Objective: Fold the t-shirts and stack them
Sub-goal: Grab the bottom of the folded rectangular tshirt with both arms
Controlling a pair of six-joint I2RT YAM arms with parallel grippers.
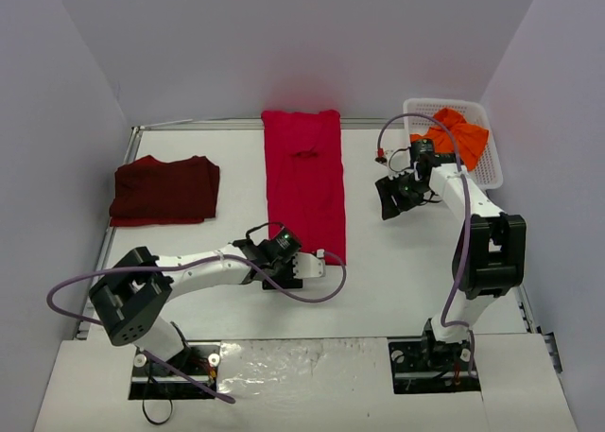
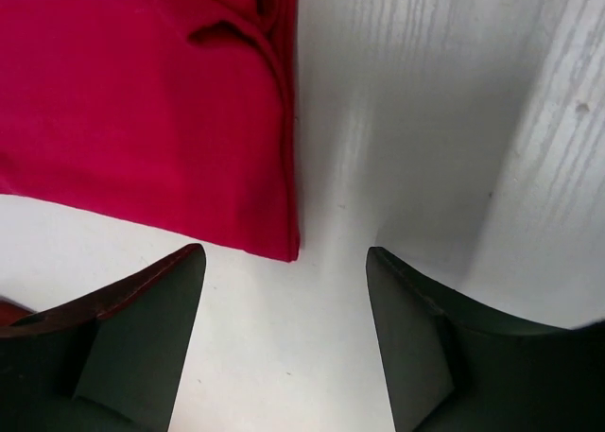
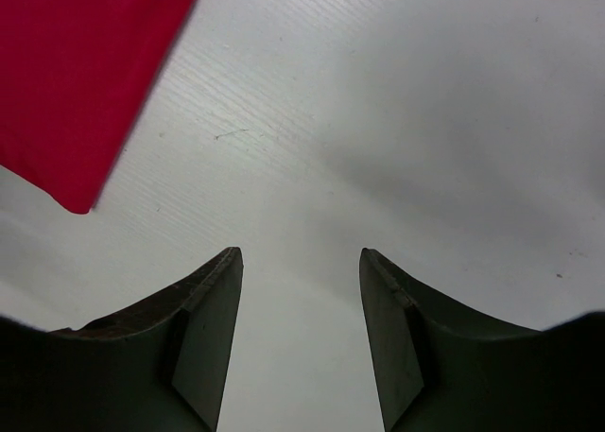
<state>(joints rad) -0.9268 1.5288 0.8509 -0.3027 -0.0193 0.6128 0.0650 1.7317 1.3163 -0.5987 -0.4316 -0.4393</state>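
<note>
A bright red t-shirt [image 1: 302, 181] lies as a long folded strip down the middle of the table. Its near left corner [image 2: 288, 248] sits just ahead of my left gripper [image 2: 284, 254], which is open and low over the table with nothing between its fingers; in the top view the left gripper [image 1: 319, 262] is at that corner. A dark maroon t-shirt [image 1: 165, 188] lies folded at the left. An orange t-shirt [image 1: 458, 139] is bunched in the basket. My right gripper [image 1: 388, 200] hangs open and empty to the right of the red strip, whose edge [image 3: 85, 73] shows in the right wrist view.
A white lattice basket [image 1: 492, 163] stands at the back right corner beside the right arm. Grey walls close in the table on the left, back and right. A purple cable [image 1: 312, 295] loops off the left arm near the red shirt's corner.
</note>
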